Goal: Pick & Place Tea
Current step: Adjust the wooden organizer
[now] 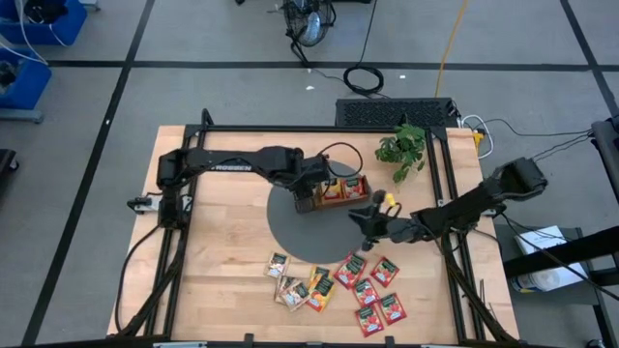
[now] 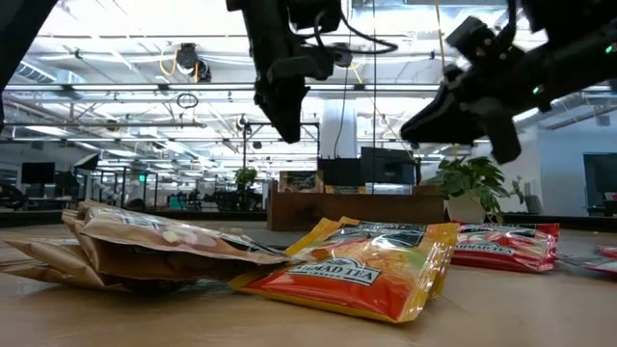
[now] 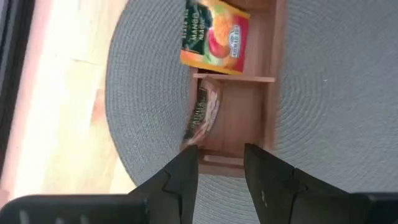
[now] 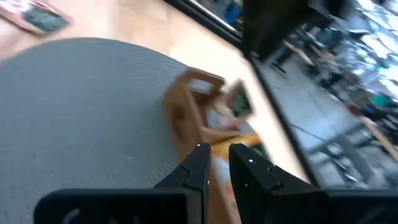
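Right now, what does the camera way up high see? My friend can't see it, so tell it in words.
From above, the left gripper hovers over a wooden tray holding tea sachets on a round grey mat. The right gripper hangs beside the tray. More sachets lie scattered on the table near its front edge.

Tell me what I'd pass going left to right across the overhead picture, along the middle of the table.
Left arm → left gripper → wooden tray holding sachets → right gripper → right arm. The loose tea sachets lie nearer the table's front edge, outside this line.
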